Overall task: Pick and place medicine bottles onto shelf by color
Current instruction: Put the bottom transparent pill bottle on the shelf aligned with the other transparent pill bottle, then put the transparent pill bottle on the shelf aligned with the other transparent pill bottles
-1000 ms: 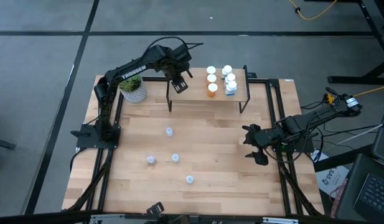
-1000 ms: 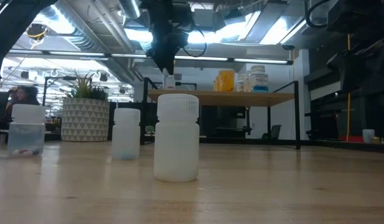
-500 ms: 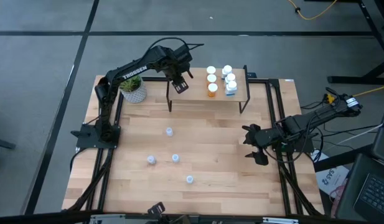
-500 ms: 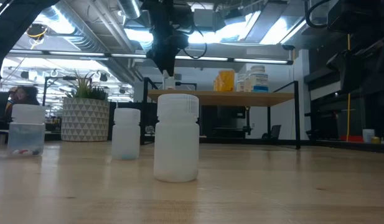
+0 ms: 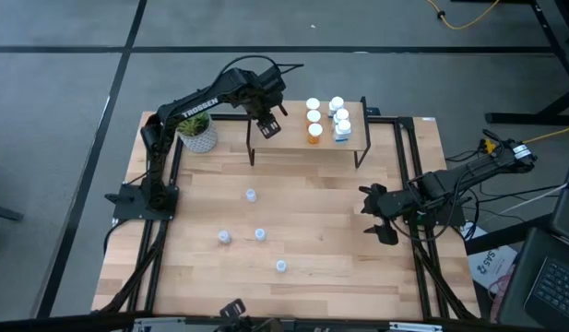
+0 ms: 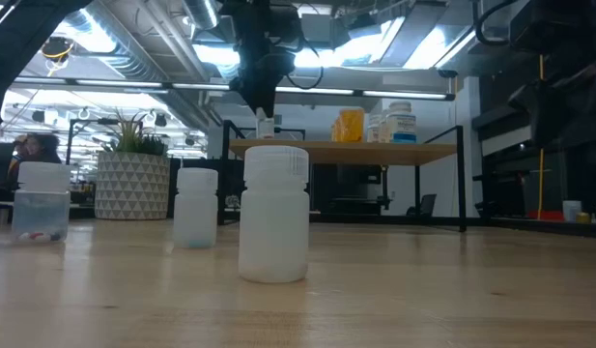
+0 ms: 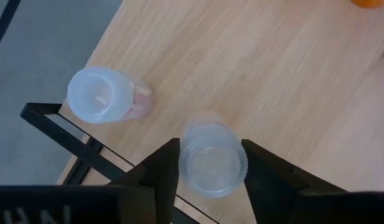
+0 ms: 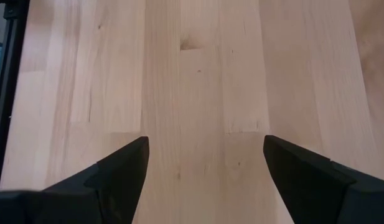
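The shelf (image 5: 293,140) stands at the table's far side. On its right half stand orange bottles (image 5: 314,134) and white bottles (image 5: 337,104). My left gripper (image 5: 268,126) points down over the shelf's left end. A pale blue bottle (image 7: 213,158) stands upright on the board between its fingers, and a second pale bottle (image 7: 98,94) stands beside it near the shelf's corner. Several small pale bottles (image 5: 251,195) stand loose on the table. My right gripper (image 5: 376,217) waits open above bare wood at the table's right. My left gripper (image 7: 211,174) comes from above, and its fingers (image 7: 167,171) stand close against two opposite sides of the pale bottle's cap (image 7: 192,163). Whether they touch it I cannot tell. The bottle stands upright with its base on the shelf board.
A potted plant (image 5: 198,131) stands left of the shelf, close to my left arm. The loose bottles (image 6: 274,213) sit in the table's near left half. Bare wood lies between the shelf and my right gripper (image 8: 204,168).
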Action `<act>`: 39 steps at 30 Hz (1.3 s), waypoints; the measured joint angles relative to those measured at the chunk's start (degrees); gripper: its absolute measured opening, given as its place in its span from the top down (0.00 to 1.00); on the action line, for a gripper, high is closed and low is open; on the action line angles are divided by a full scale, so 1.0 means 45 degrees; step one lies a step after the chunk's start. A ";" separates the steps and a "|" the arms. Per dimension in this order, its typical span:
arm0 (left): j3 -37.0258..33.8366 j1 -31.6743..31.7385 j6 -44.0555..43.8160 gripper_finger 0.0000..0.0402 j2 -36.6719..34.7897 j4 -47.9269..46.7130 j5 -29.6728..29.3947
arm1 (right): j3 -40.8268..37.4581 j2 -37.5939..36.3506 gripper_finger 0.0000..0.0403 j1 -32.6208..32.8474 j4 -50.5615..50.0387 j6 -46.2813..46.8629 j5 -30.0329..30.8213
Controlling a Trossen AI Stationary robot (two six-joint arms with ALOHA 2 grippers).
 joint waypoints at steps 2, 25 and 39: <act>0.0000 -0.0002 -0.0244 0.60 0.0000 0.0000 0.0005 | 0.0000 0.0000 0.21 0.0003 -0.0125 0.0020 -0.0002; 0.0070 -0.0036 -0.0472 0.58 -0.0141 -0.0105 -0.0194 | 0.0000 0.0000 0.21 0.0005 -0.0202 0.0046 0.0002; 0.3733 -0.0965 -0.2191 0.58 -0.0151 -0.3244 0.0839 | 0.0000 0.0000 0.21 0.0005 -0.0192 0.0049 -0.0002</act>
